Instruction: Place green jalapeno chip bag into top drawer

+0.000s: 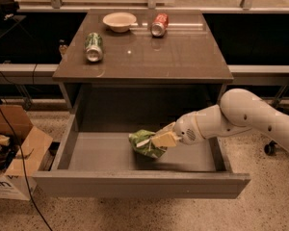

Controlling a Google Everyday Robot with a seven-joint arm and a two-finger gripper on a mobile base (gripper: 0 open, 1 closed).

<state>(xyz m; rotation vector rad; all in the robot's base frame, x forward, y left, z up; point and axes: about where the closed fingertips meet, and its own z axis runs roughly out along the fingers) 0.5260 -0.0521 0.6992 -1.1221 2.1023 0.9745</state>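
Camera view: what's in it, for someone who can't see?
The robot's tool holds a green chip bag low inside the open top drawer. On the table above are a green can, a red can and a bowl.

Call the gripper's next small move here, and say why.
Probably open the gripper and release: it grips the chip bag well inside the open drawer, low near the floor and apart from the walls, so a drop should land inside.
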